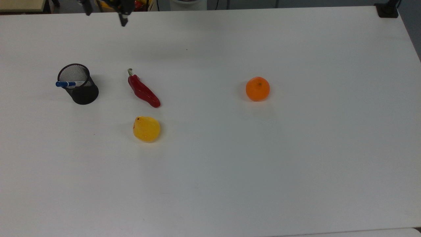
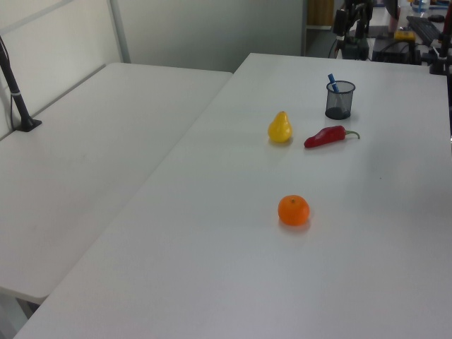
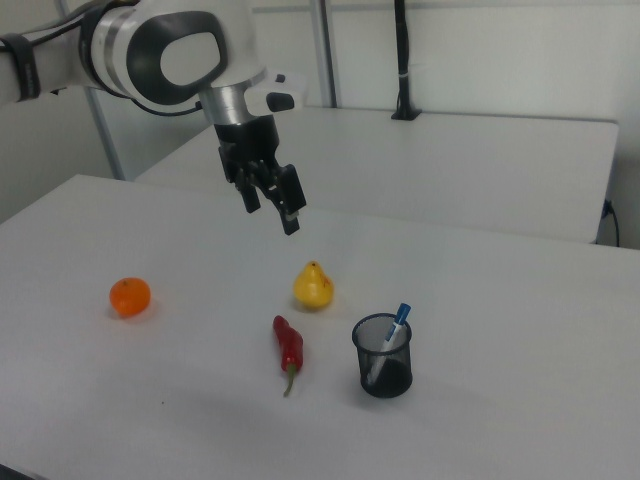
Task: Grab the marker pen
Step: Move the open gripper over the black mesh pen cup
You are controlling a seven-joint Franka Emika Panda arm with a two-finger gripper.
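Approach phase: your gripper [image 3: 272,203] hangs high, jaws apart and empty, well away from the pen [image 3: 392,337] leaning in the cup [image 3: 382,357]. Bring it over the blue cap, then descend.

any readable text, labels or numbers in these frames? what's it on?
None can be read.
marker pen: dark print along the white barrel, too small to read.
yellow pear: small reddish sticker on its side, too blurred to read.
mesh cup, red chili pepper, orange: no markings visible.
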